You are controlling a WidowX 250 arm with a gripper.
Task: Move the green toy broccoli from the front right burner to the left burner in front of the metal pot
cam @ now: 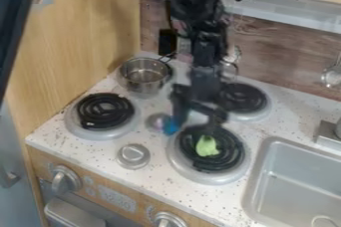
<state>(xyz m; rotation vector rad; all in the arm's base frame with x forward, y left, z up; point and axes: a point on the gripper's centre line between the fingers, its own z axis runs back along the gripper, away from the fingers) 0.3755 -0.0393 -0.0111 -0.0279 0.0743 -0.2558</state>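
In the camera view, the gripper [196,124] hung over the stove [100,149], its two fingers spread apart, one blue thing [171,126] at one fingertip. One green lump [207,146] lay on a coil burner [183,163], one of four; one pot [144,77] stood by the wooden wall [83,37], and narrow gaps separated the burners from the sink [256,193].

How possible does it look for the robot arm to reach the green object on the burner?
Probably yes: the open end effector hangs close by, and nothing covers the green object.
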